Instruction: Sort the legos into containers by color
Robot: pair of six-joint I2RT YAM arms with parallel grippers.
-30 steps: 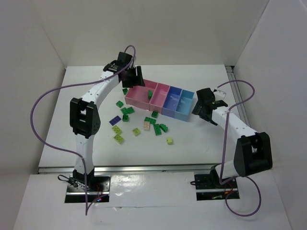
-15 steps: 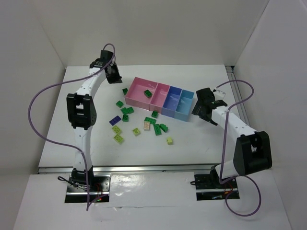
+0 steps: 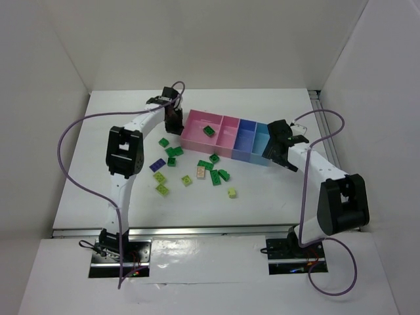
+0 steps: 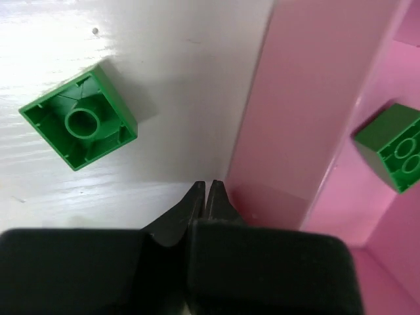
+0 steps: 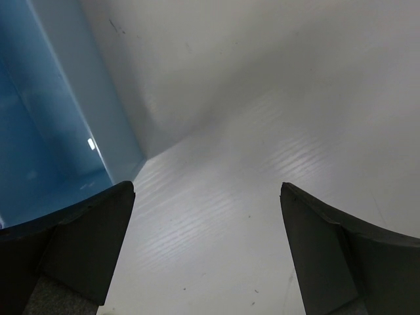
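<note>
my left gripper [image 4: 205, 189] has swung back down to the large pink bin [image 4: 308, 92] and pinched shut on nothing, tips at its outer wall. one dark green lego [image 4: 392, 152] lies inside the bin. an upturned green lego [image 4: 79, 118] sits on the table [image 4: 184, 79] just outside. my right gripper [image 5: 207, 216] gapes wide beside the light blue bin [image 5: 39, 118].

Lab robot cell: bare white walls [image 3: 216, 39] around a white table [image 3: 262, 197].

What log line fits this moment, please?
left end effector: shut, empty, by large pink bin; right end effector: open, by light blue bin; one green lego binned
</note>
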